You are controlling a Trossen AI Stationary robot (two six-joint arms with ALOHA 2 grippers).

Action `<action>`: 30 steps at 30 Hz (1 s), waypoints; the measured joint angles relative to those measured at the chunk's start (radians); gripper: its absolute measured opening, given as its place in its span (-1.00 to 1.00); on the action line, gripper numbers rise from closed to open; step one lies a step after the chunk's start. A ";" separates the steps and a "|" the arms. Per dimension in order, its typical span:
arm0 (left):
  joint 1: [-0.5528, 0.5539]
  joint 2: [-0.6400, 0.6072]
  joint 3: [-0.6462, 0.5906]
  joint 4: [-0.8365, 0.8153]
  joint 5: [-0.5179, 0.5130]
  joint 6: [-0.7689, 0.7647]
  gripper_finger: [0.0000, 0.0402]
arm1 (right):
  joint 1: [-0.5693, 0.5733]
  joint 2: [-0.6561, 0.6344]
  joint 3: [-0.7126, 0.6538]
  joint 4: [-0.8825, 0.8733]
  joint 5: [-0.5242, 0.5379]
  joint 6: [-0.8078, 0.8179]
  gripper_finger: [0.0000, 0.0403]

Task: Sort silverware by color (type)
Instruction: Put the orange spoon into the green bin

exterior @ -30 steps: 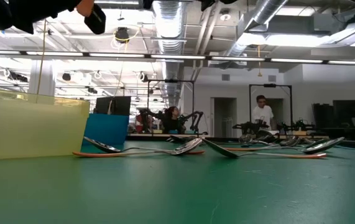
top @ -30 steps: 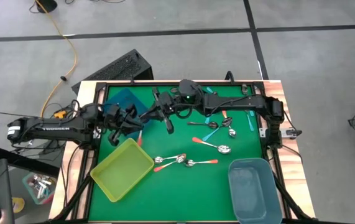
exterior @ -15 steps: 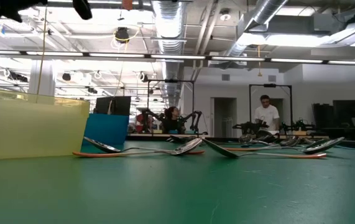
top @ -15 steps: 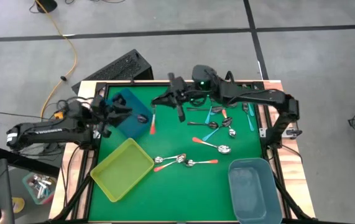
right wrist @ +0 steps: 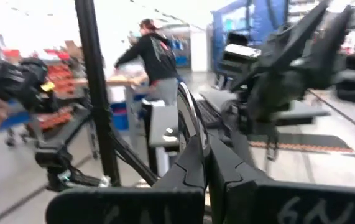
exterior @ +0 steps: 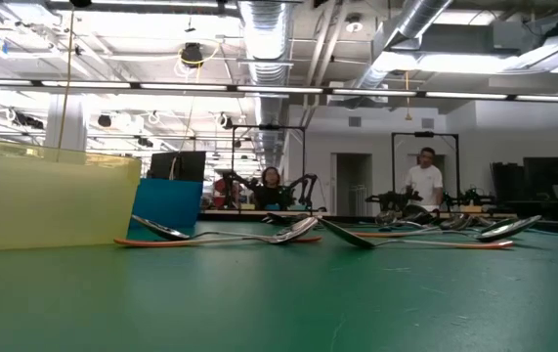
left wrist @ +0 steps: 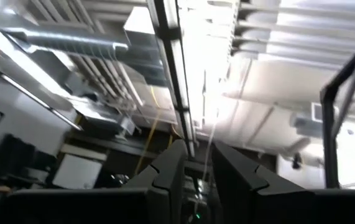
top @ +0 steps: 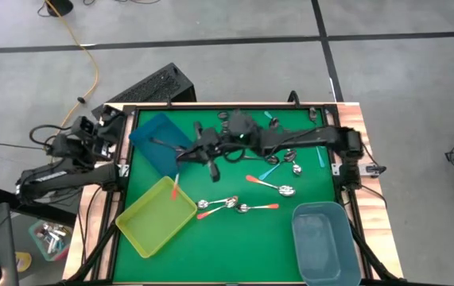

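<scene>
The right claw (top: 188, 155) is reaching across the worktop (top: 234, 246) from its right edge. It is pressing its fingers together on an orange-red-handled spoon (top: 175, 187), and the handle is hanging over the far corner of the yellow-green bin (top: 135, 197), just beside the blue bin (top: 151, 131).

The main risk is that the spoon is sitting right above the rim, not above the bin's middle. If let go here, it is likely striking the wall and tipping out onto the green surface, or sliding towards the blue bin. The grip is also looking thin, catching only the metal end, so a quick swing may be shaking the spoon loose.

The left claw (left wrist: 194, 177) is waiting off the left edge, fingers slightly spread and carrying nothing.
</scene>
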 joint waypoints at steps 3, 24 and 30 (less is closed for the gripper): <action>0.000 -0.018 0.000 -0.002 -0.036 0.027 -0.66 | 0.010 0.072 0.000 0.092 0.001 0.011 -0.96; 0.000 -0.019 0.000 -0.054 -0.159 0.042 -0.66 | 0.069 0.575 0.516 -0.011 -0.115 0.013 -0.94; 0.000 -0.019 0.000 -0.062 -0.170 0.042 -0.66 | 0.089 0.622 0.581 -0.199 -0.066 -0.132 -0.94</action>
